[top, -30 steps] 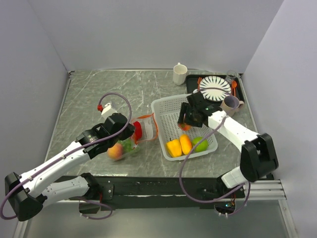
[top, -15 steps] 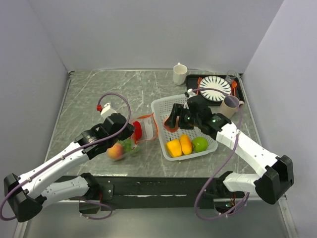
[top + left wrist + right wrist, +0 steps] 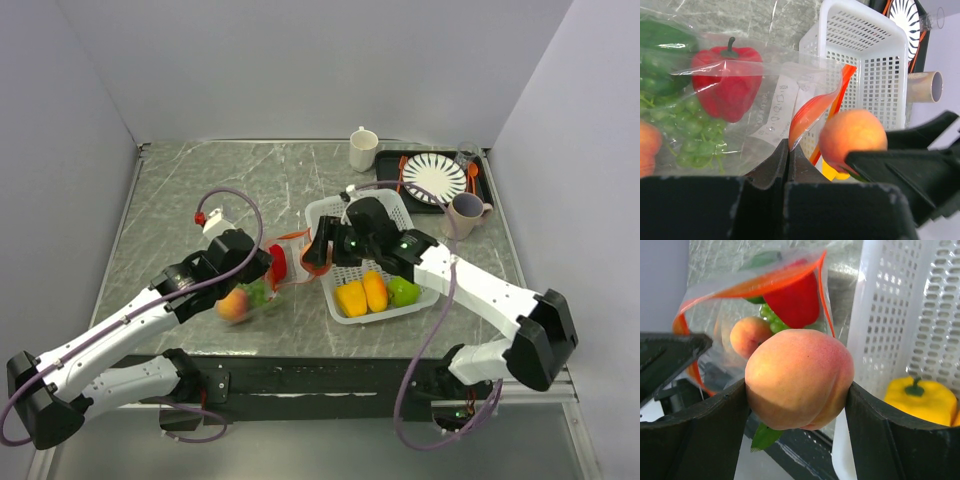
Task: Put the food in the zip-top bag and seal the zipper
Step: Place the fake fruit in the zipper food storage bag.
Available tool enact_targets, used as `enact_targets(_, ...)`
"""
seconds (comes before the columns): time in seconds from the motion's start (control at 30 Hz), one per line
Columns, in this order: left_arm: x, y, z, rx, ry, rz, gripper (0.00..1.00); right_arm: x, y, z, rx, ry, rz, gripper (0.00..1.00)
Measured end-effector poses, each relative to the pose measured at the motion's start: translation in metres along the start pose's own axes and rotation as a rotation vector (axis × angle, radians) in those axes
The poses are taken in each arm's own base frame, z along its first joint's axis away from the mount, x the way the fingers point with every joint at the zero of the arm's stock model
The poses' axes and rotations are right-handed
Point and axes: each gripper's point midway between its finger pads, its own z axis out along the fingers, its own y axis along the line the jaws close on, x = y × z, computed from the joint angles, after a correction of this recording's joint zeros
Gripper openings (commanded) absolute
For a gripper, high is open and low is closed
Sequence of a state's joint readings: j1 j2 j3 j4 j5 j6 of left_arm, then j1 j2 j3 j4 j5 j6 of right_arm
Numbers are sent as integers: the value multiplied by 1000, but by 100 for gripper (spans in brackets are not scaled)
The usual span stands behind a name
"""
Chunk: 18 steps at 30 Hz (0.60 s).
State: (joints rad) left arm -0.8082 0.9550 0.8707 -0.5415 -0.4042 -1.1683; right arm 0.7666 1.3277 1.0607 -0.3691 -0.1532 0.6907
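My left gripper (image 3: 266, 262) (image 3: 788, 146) is shut on the near edge of the zip-top bag (image 3: 262, 284) (image 3: 765, 107), holding its mouth up toward the basket. The orange-red zipper (image 3: 839, 97) (image 3: 757, 286) rims the open mouth. Through the clear plastic I see a red pepper (image 3: 727, 82) (image 3: 796, 302), green grapes (image 3: 692, 142) and a peach (image 3: 746, 335). My right gripper (image 3: 318, 250) (image 3: 797, 386) is shut on another peach (image 3: 800, 377) (image 3: 853, 138), just in front of the bag's mouth. A yellow pepper (image 3: 350, 298) (image 3: 920, 399), an orange piece (image 3: 374, 290) and a green pepper (image 3: 404, 291) lie in the basket.
The white mesh basket (image 3: 345, 213) (image 3: 880, 60) (image 3: 920, 315) stands right beside the bag's mouth. Behind it are a white mug (image 3: 363, 149), a black tray (image 3: 392, 165) with a striped plate (image 3: 433, 178), and a brownish mug (image 3: 464, 212). Grey walls close in both sides.
The right arm has swung left from over the basket to the bag's mouth, carrying the peach. The left arm and the bag have stayed put.
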Motion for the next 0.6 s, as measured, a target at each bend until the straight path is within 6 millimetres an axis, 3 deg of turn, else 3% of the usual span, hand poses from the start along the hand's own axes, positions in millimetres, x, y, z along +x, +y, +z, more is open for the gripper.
enact_targets(0.2, -1, -1, -3, 14, 2, -8, 1, -4, 18, 22, -16, 28, -24, 41)
enact_targets(0.27, -1, -2, -4, 16, 3, -9, 1, -5, 28, 28, -30, 35, -38, 52)
enact_targets(0.3, 0, -2, -4, 17, 5, -10, 1, -6, 31, 31, -32, 40, -45, 66)
enact_targets(0.37, 0, -1, -4, 18, 6, -10, 1, -6, 37, 36, -35, 47, -62, 73)
enact_targets(0.5, 0, -1, -5, 18, 6, -10, 1, -7, 34, 37, 4, 45, -89, 96)
enact_targets(0.6, -1, -1, -6, 22, 4, -12, 1, -10, 22, 29, 64, 24, -113, 100)
